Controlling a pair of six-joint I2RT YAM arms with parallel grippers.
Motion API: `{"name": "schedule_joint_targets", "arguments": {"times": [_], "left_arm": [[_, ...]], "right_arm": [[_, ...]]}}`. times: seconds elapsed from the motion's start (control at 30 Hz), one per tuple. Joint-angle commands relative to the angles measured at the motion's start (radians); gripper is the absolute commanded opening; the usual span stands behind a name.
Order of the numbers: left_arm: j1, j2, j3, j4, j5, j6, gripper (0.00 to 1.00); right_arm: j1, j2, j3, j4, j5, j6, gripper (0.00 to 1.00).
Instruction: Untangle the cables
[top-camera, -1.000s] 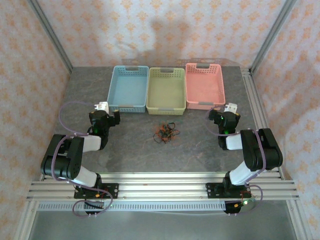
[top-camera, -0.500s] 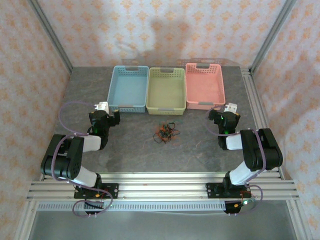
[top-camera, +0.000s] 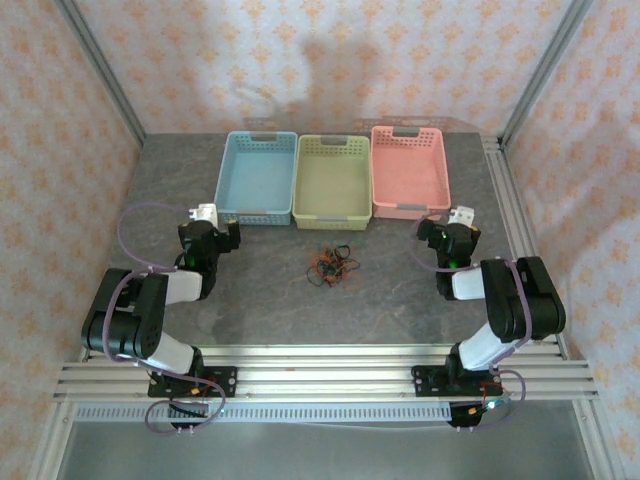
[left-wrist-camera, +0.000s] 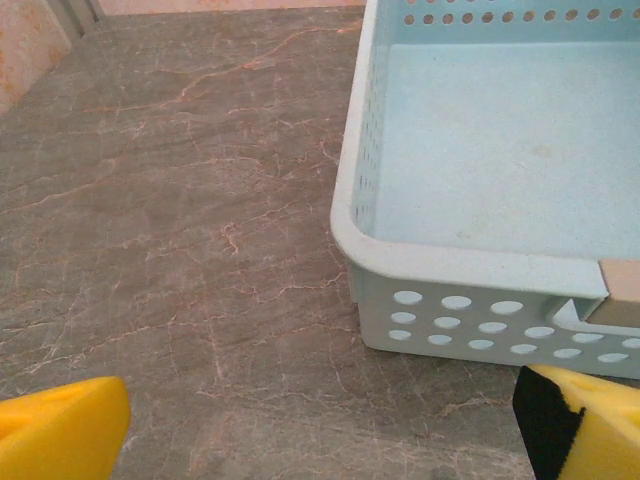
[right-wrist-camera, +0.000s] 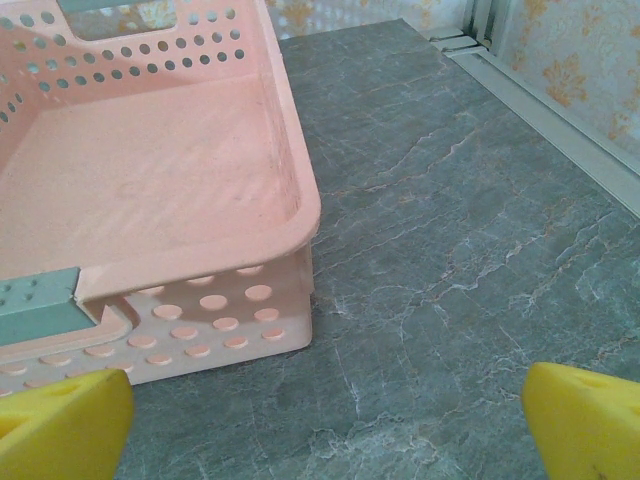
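Observation:
The cables (top-camera: 331, 265) lie as a small tangle of thin orange-red and dark wires on the grey marbled table, midway between the two arms and just in front of the yellow-green basket. My left gripper (top-camera: 207, 222) rests low at the left, open, with its yellow fingertips (left-wrist-camera: 62, 425) wide apart over bare table beside the blue basket's near corner. My right gripper (top-camera: 459, 224) rests low at the right, open too, and its yellow fingertips (right-wrist-camera: 585, 415) straddle bare table by the pink basket's corner. Nothing is between either pair of fingers.
Three perforated baskets stand in a row at the back: blue (top-camera: 230, 206), yellow-green (top-camera: 300, 210) and pink (top-camera: 378, 206). The blue basket's near wall (left-wrist-camera: 470, 315) and the pink basket's near wall (right-wrist-camera: 210, 320) sit close ahead of the fingers. An aluminium rail (top-camera: 510, 215) borders the right side.

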Motion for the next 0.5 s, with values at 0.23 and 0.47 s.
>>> {"name": "schedule_joint_targets", "arguments": {"times": [0.23, 0.47], "left_arm": [[-0.04, -0.138, 0.139, -0.305, -0.104, -0.009, 1.0], [-0.084, -0.446, 0.028, -0.263, -0.132, -0.099, 1.0]], "right_arm": [[-0.004, -0.11, -0.049, 0.037, 0.097, 0.023, 0.99], [0.064, -0.331, -0.102, -0.013, 0.23, -0.02, 0.99]]}}
